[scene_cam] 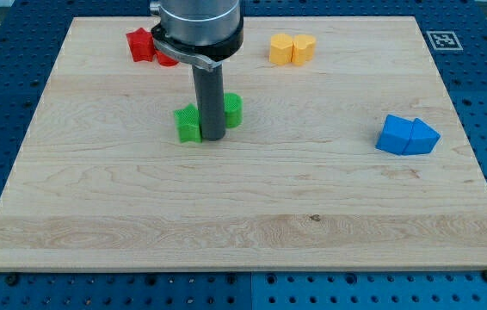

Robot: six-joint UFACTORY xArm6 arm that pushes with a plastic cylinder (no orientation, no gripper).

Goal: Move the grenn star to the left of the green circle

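Note:
My tip (212, 137) stands on the board between two green blocks. The green star (188, 123) is just to the tip's left, touching or nearly touching the rod. The green circle (233, 109) is just to the tip's right and slightly nearer the view's top, partly hidden by the rod. The star lies left of the circle with the rod between them.
A red star (140, 44) with another red block (167, 58) beside it sits at the top left, partly under the arm. Two yellow blocks (292, 49) sit at the top centre-right. Two blue blocks (407, 135) sit at the right. The wooden board (243, 215) lies on a blue pegboard.

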